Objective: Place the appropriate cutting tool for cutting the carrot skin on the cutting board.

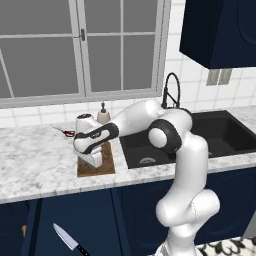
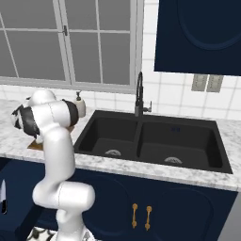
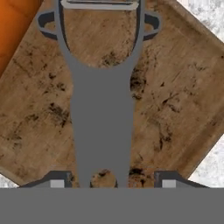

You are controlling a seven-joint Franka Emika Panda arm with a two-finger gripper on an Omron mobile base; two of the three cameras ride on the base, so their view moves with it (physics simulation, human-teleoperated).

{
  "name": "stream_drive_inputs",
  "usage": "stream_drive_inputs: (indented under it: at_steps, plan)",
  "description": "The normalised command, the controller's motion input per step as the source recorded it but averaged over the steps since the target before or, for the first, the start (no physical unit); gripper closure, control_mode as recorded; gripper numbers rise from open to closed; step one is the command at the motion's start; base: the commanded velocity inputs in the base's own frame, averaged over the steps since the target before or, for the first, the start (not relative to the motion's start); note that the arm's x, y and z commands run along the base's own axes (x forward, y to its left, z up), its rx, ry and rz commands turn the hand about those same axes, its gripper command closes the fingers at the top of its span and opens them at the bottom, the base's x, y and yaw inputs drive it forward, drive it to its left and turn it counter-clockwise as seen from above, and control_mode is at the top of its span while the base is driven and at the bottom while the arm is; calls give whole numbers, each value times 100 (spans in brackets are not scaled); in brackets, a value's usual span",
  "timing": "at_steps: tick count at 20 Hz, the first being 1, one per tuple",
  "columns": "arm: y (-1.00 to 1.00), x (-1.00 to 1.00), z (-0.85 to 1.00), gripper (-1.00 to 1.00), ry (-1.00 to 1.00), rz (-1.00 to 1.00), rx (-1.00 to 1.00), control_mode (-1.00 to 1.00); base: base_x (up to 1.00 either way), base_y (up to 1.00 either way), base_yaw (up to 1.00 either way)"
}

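Peeler (image 3: 103, 118) lies on the cutting board (image 3: 175, 100), head pointing away from the open gripper (image 3: 113, 183); carrot (image 3: 15, 26) beside.

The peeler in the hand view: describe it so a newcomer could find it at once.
Start at the wooden cutting board on the marble counter. Over its middle sits the peeler, between the fingers. Unlike the orange carrot at the board's corner, it is all grey, with a forked head and slim handle.
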Motion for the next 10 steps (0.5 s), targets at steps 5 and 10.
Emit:
stream_drive_inputs:
  at_steps: [5,10]
  plan:
    - [-44,-58,40,-100,0,-13,0,-100,0,0,0]
    - [-56,-52,41,-100,0,-10,0,-100,0,0,0]
